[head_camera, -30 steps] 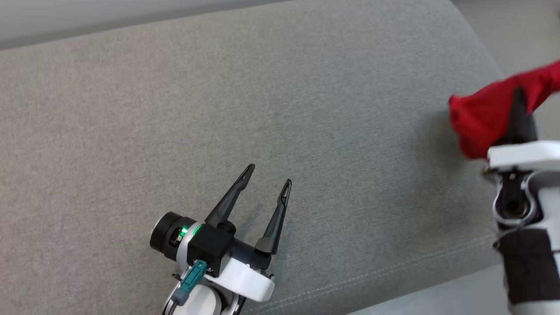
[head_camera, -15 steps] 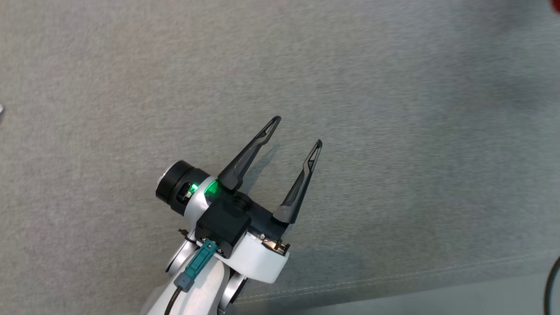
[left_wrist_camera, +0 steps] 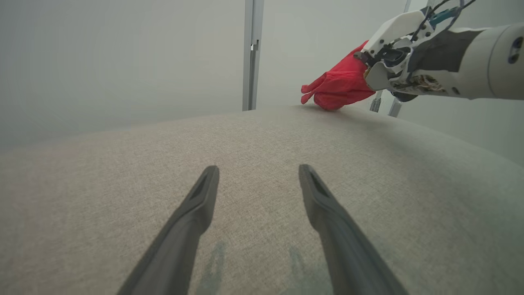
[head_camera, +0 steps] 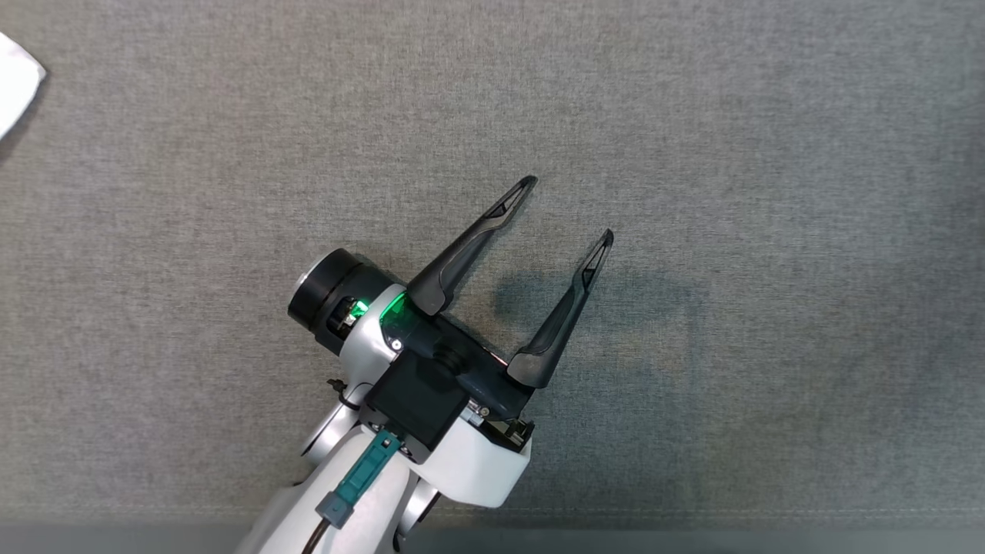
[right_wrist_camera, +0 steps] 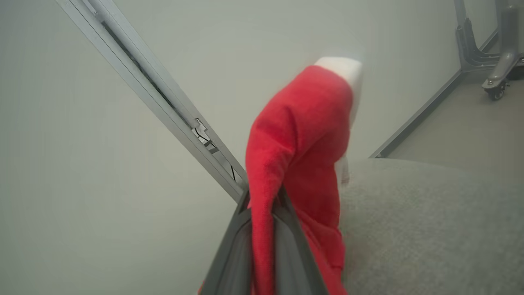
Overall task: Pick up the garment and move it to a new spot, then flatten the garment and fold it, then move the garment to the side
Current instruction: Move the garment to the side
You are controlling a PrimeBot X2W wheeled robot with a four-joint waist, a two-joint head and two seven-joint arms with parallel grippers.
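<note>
The red garment [right_wrist_camera: 303, 135] is bunched up at the far right end of the grey upholstered cushion [head_camera: 769, 154], off to the right of the left arm. It is gathered into a loose wad with a white band [right_wrist_camera: 342, 67] at one end, and its lowest fold comes down to the cushion's top; whether it rests there or hangs just clear of it, I cannot tell.

The right gripper [right_wrist_camera: 264, 196] has it: the two dark fingers [right_wrist_camera: 229, 254] are pressed together with a strip of the red cloth pinched between them, and the rest of the cloth drapes over and around the fingers. From the left arm's camera the right arm reaches in from the right, above the cushion, its fingertips buried in the cloth.

The left gripper [head_camera: 569, 208] hangs low over the middle of the cushion, well apart from the garment. Its fingers [head_camera: 469, 250] are spread wide with nothing between them, pointing away toward the far right, and a soft shadow lies on the fabric beneath them.

A white object [head_camera: 15, 85] lies at the far left of the cushion; what it is I cannot tell. Beyond the cushion a pale wall carries a metal post [left_wrist_camera: 250, 53], and a wheeled stand base [right_wrist_camera: 495, 78] sits on the floor.
</note>
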